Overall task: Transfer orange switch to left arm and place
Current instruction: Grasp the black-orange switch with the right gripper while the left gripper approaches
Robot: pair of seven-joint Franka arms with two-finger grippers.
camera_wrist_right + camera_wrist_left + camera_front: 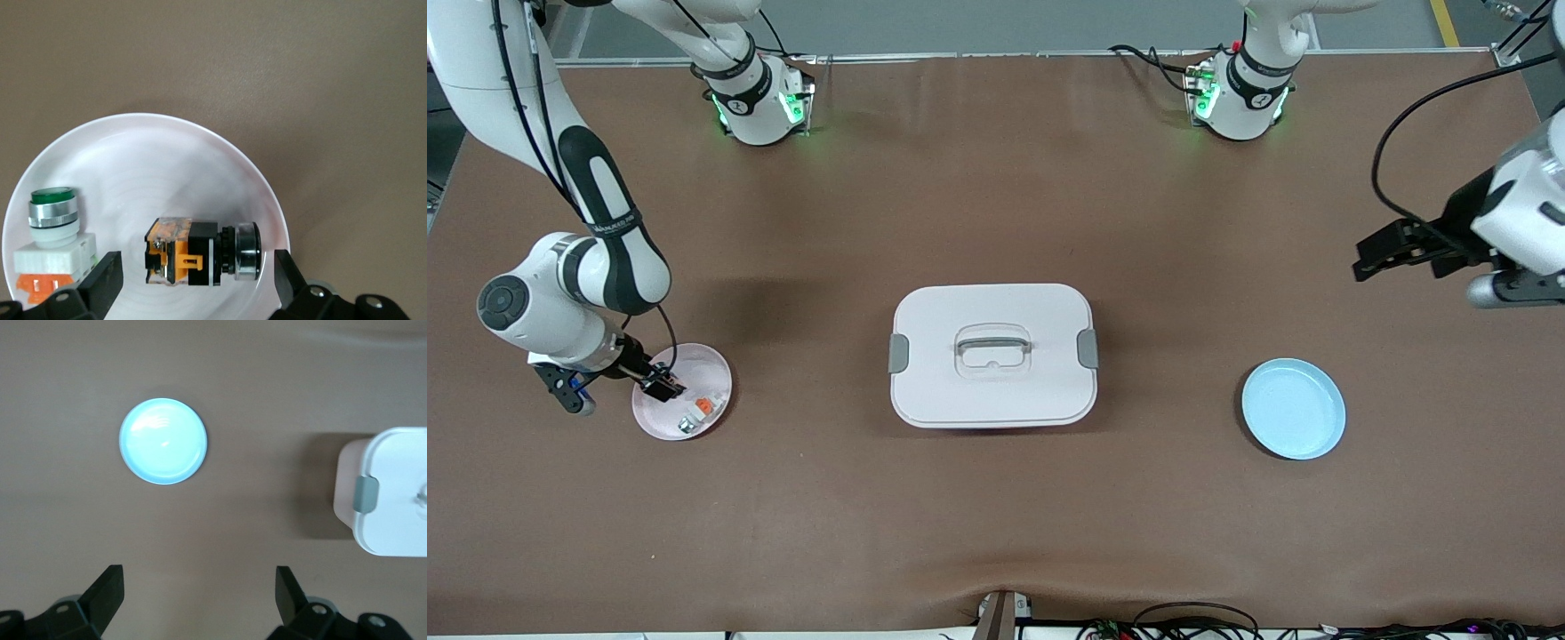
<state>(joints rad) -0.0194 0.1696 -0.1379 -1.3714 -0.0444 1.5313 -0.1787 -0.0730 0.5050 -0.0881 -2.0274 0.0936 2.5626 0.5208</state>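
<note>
The orange switch [200,253] lies on its side on a pale pink plate [220,143], black body, orange middle, silvery end. My right gripper [197,259] is open and low over it, one finger at each end of the switch and not touching it. In the front view the right gripper [660,386] covers the switch on the pink plate [713,366] at the right arm's end of the table. My left gripper [1371,258] is open and empty, up in the air over bare table at the left arm's end; it also shows in the left wrist view [198,572].
The white box [992,366] with grey clips stands mid-table, also in the left wrist view [393,493]. An empty light blue plate [1294,409] [163,441] lies toward the left arm's end. A white part with green top and orange base [52,233] shares the pink plate.
</note>
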